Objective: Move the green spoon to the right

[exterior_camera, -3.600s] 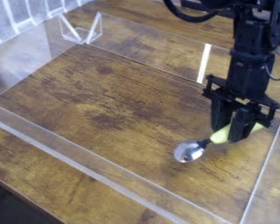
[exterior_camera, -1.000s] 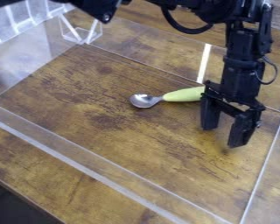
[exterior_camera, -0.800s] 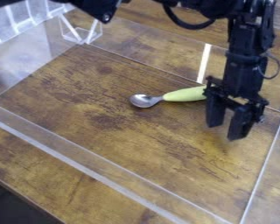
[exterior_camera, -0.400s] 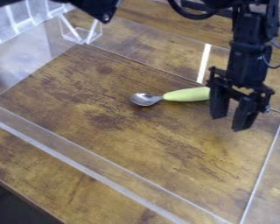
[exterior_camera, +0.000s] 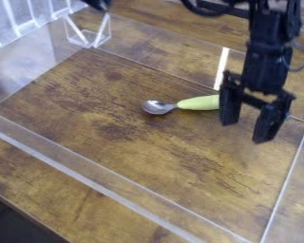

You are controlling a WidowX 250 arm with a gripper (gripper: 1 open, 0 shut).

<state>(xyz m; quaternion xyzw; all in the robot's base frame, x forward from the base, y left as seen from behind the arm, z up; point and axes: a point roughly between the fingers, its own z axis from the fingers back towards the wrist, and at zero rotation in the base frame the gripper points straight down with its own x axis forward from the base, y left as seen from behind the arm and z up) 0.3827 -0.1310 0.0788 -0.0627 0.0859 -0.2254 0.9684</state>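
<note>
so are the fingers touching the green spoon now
Cannot tell. In the camera view the open gripper overlaps the yellow-green plastic handle tip of the silver-bowled spoon; no gap or contact shows plainly.

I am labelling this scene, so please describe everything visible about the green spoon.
The green spoon has a thick yellow-green handle, plastic by its look, and a shiny round metal bowl. It lies flat on the wooden table, bowl toward the left of the picture, handle toward the right. Nothing holds it: the open gripper hangs just beyond the handle end.
</note>
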